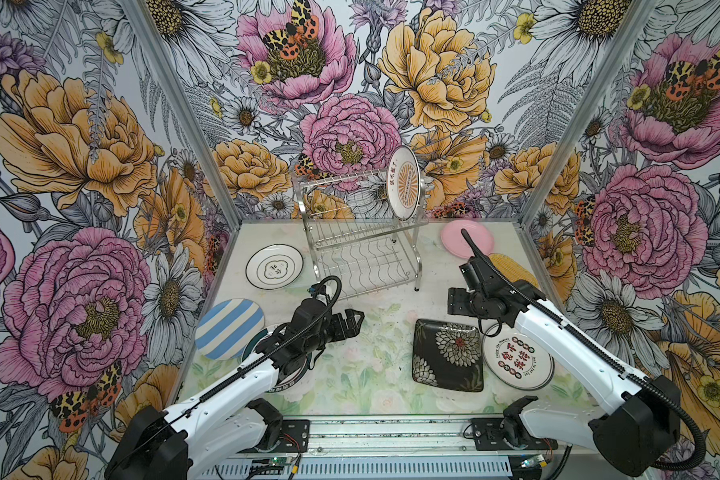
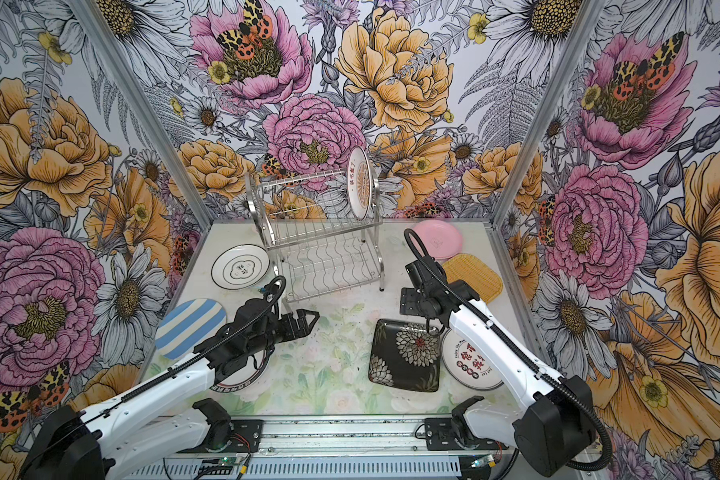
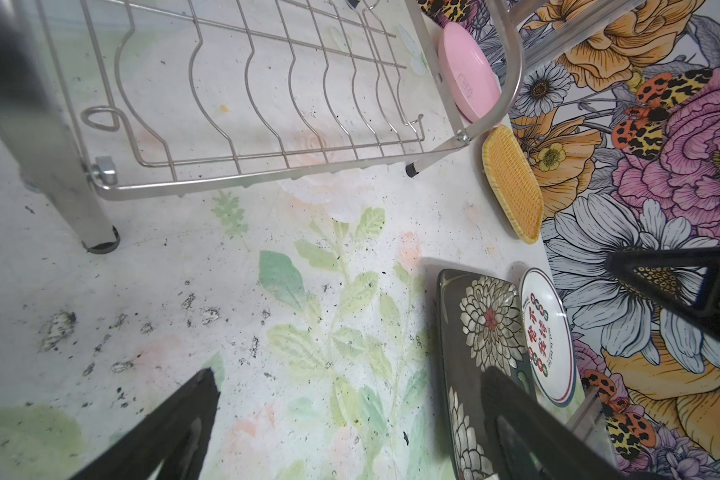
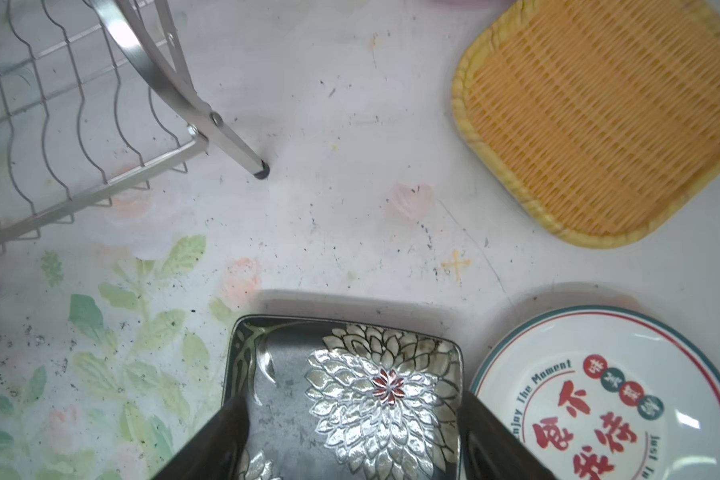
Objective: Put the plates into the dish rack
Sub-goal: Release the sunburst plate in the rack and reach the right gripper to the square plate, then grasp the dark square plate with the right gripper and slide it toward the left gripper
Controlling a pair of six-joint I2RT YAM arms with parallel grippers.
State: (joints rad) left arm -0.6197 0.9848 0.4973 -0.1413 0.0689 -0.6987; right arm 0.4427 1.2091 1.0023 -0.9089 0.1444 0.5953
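The dish rack [image 1: 362, 245] stands at the back of the table [image 1: 350, 374]. One sun-print plate [image 1: 406, 183] stands on its edge at the right end of the top shelf. The other plates lie flat on the table. On the right are a pink plate [image 1: 464, 239], a yellow woven plate [image 2: 472, 276], a black flower plate [image 1: 447, 355] and, just beside it, a red-writing plate [image 1: 520, 359]. On the left are a striped plate [image 1: 229, 328] and a black-rimmed plate [image 1: 274, 267]. The left end effector [image 1: 352, 322] hangs over bare table, spread wide and empty. The right end effector [image 4: 352, 403] is over the black flower plate, spread apart, holding nothing.
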